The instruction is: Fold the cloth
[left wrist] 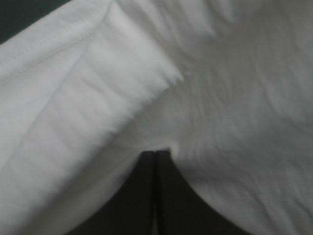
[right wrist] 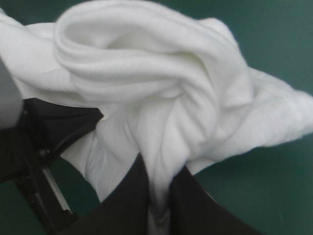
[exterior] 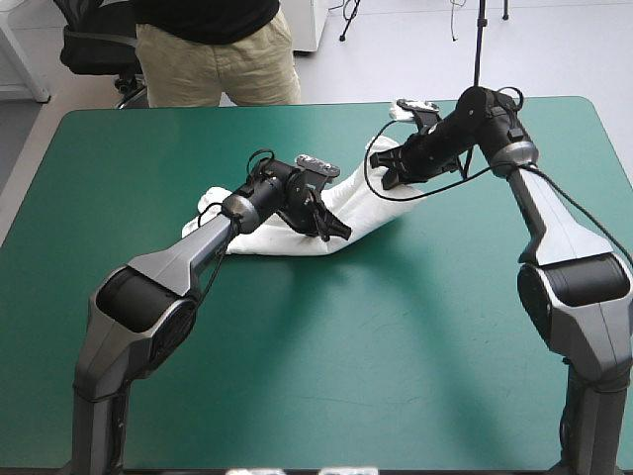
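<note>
On the teal-green table [exterior: 297, 396], toward its far side, the white T-shirt [exterior: 348, 210] is lying in a long crumpled heap, with the left gripper [left wrist: 155, 155] pinching a fold in its closed black fingers and the right gripper [right wrist: 159, 193] squeezing a twisted bunch the same way. Because the cloth is sitting all twisted, a quick pull could be making a thin fold slip out, or leaving the shirt knotted and not flat. Only the two grippers are crowding it, and they are working so near each other that they could be bumping.
</note>
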Controlling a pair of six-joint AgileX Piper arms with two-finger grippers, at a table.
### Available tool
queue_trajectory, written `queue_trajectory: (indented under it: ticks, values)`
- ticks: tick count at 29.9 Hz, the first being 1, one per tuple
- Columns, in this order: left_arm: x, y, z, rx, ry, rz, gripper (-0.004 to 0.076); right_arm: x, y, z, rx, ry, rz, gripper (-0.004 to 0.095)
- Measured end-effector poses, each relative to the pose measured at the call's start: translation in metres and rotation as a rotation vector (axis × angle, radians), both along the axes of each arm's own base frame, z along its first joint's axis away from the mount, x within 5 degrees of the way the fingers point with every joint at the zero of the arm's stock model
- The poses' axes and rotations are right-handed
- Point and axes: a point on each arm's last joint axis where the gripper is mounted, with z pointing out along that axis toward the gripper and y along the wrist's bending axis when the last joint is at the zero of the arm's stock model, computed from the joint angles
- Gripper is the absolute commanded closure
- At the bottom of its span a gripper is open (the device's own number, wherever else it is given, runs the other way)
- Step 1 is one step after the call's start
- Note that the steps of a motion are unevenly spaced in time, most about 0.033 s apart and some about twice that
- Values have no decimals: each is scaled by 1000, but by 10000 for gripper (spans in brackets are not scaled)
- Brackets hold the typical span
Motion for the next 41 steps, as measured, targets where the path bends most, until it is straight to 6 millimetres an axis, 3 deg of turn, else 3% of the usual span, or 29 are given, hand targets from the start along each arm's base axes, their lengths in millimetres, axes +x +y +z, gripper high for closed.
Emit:
queue_trajectory:
  ticks: [6, 11, 13, 17, 19, 22, 26, 30, 34, 38, 41]
  values:
    - [0, 0, 0, 0, 0, 0, 741, -7, 21, 16, 16, -43, 51, 923]
    - [-1, 4, 7, 18, 2, 26, 741, -8, 22, 15, -9, -47, 58, 923]
    - [-3, 13, 19, 44, -6, 41, 741, -8, 22, 15, -19, -50, 57, 923]
    - [-15, 40, 78, 65, -108, 69, 741, -8, 23, 23, -20, -77, 62, 923]
    - [-28, 56, 110, 57, -163, 87, 741, -9, 27, 31, -15, -105, 69, 923]
    - [-51, 80, 139, 41, -200, 114, 741, -13, 36, 43, -4, -147, 91, 923]
    - [-90, 117, 152, 56, -192, 147, 741, -23, 59, 52, 8, -177, 145, 923]
    - [-139, 149, 150, 84, -153, 169, 741, -33, 87, 52, 24, -201, 194, 923]
    - [-182, 167, 153, 64, -152, 173, 741, -35, 118, 40, 49, -227, 220, 923]
    - [-217, 177, 160, -11, -158, 173, 741, -35, 148, 15, 70, -207, 232, 920]
    - [-236, 181, 166, -74, -165, 169, 741, -35, 167, -5, 104, -182, 252, 819]
